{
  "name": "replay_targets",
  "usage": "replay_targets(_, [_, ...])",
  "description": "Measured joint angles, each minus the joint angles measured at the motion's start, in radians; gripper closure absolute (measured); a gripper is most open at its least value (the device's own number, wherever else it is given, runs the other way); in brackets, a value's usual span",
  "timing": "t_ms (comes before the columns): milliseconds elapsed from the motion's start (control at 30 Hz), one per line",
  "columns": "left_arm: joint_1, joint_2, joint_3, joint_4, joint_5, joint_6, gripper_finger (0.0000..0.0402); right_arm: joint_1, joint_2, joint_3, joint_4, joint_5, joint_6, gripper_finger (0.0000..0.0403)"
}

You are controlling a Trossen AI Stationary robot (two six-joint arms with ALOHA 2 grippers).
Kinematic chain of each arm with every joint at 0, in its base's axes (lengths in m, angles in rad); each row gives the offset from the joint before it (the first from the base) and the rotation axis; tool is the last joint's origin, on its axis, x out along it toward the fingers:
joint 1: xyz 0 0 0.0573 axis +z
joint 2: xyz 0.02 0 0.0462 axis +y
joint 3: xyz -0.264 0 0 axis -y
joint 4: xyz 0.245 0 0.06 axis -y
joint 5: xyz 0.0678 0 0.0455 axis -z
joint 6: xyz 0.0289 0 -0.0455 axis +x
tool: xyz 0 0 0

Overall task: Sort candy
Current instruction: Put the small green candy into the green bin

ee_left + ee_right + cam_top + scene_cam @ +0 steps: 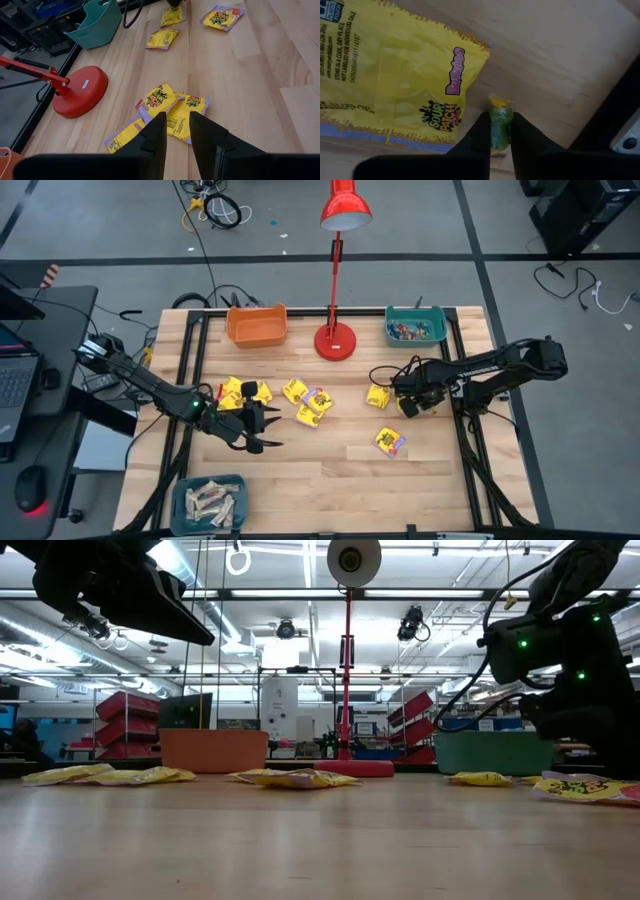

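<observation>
Near the surface's right edge, the right tool pinches a small green-and-yellow wrapped sweet beside a yellow crinkly packet. Lift straight, clear of that packet. Left tool waits, fingers parted, empty.

One camera looks straight down on the whole desk. Another sits at desk height, facing level into the room. Both share the red lamp. Each wrist camera looks closely past its own fingers at yellow packets.
</observation>
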Motion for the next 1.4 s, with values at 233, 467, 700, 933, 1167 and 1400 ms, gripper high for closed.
replay_targets(233, [0.0, 0.0, 0.0, 0.0, 0.0, 0.0, 0.0314, 0.0, 0.0, -0.001, 0.002, -0.001, 0.004, 0.0372])
replay_targets(467, [0.0, 0.0, 0.0, 0.0, 0.0, 0.0, 0.0314, 0.0, -0.032, 0.074, -0.056, 0.014, 0.019, 0.0373])
replay_targets(700, [0.0, 0.0, 0.0, 0.0, 0.0, 0.0, 0.0314, 0.0, -0.063, 0.221, -0.21, 0.072, 0.004, 0.0375])
replay_targets(933, [0.0, 0.0, 0.0, 0.0, 0.0, 0.001, 0.0314, -0.032, -0.064, 0.414, -0.269, 0.177, -0.071, 0.0375])
replay_targets(1167, [0.0, 0.0, 0.0, 0.0, 0.0, 0.002, 0.0314, -0.124, -0.063, 0.543, -0.171, 0.252, -0.23, 0.0375])
replay_targets(1400, [0.0, 0.0, 0.0, 0.0, 0.0, 0.003, 0.0314, -0.261, -0.063, 0.56, 0.036, 0.238, -0.41, 0.0376])
